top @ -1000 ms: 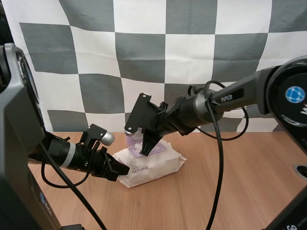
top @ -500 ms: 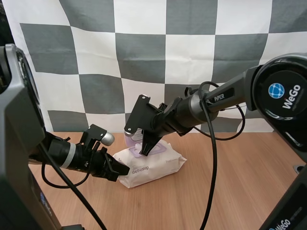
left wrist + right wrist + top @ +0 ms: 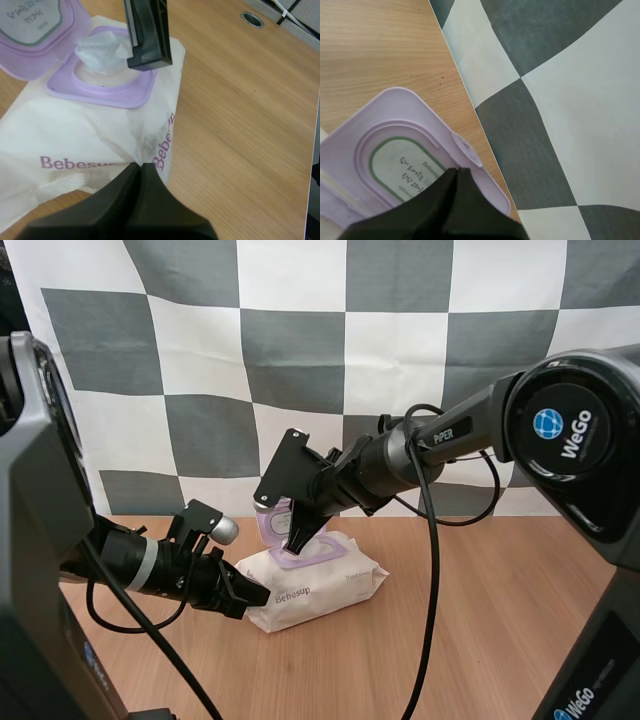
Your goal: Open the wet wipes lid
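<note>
At about eight o'clock on the smooth, light wood-grain worktop (image 3: pixel 480 630), the left end effector (image 3: pixel 248 593) is clenched on the near-left end of the pack of wet wipes (image 3: pixel 325 585). In the left wrist view its two black fingers lie together as one wedge. The soft white wrapper puckers into fine creases at their tips, just beside the purple "Bebesup" lettering.

The pack is a pillow-shaped pouch of matte white film. It lies flat toward the far side of the worktop, left of centre, with its long axis running from eight o'clock to two o'clock.

On its top face sits a lilac plastic collar (image 3: pixel 102 92), a rounded rectangle around an oval opening. A crumpled white wipe (image 3: pixel 100 47) stands up out of the opening.

The lid (image 3: pixel 270 524), translucent lilac with rounded corners, is hinged open and stands tilted at the pack's ten o'clock side. Its inner face carries a green-edged label with small print.

The right end effector (image 3: pixel 298 540) points down over the collar, just beside the wipe. Its ribbed black fingers are closed together on nothing. Their tips are over the collar, clear of the lid.
</note>
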### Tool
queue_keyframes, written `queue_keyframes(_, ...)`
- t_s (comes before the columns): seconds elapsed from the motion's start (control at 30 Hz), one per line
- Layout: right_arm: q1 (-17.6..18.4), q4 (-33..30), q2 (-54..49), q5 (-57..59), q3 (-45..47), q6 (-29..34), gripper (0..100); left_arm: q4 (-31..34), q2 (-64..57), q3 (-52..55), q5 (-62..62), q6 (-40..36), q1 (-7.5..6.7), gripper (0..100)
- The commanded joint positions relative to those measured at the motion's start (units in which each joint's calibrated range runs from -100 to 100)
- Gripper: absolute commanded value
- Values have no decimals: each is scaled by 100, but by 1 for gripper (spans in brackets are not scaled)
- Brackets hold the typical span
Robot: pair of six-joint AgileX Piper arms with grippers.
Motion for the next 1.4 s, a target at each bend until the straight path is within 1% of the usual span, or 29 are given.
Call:
queue_keyframes(0.0,3,3,-4,-14,2,0,0,-8,5,0,1,2,-2,0)
queue_keyframes(0.23,3,84,38,-14,-7,0,0,-8,5,0,1,2,-2,0)
queue_keyframes(0.37,3,84,247,-14,-23,0,0,-8,5,0,1,2,-2,0)
queue_keyframes(0.63,3,105,284,-527,-38,0,0,-20,5,0,1,2,-2,0)
queue_keyframes(0.83,3,642,19,-527,-38,0,0,-55,5,0,1,2,-2,1)
queue_keyframes(0.9,3,847,-105,-506,-6,0,0,-73,-21,0,1,-58,5,6)
queue_keyframes(1.0,3,1120,-404,-531,142,0,0,-182,-190,0,1,-264,5,21)
queue_keyframes(1.03,3,1165,-509,-532,201,0,0,-197,-271,0,1,-298,5,23)
queue_keyframes(1.17,3,1444,-992,-605,466,0,0,-312,-793,0,1,-443,5,23)
queue_keyframes(1.2,3,1493,-1082,-605,528,0,1,-312,-947,0,1,-443,5,24)
queue_keyframes(1.27,3,1505,-1223,-605,640,0,10,-248,-1215,0,1,-459,5,34)
queue_keyframes(1.33,3,1633,-1363,-605,748,0,25,-237,-1476,0,1,-625,5,50)
queue_keyframes(1.37,3,1716,-1429,-678,799,0,32,-237,-1622,0,1,-707,5,61)
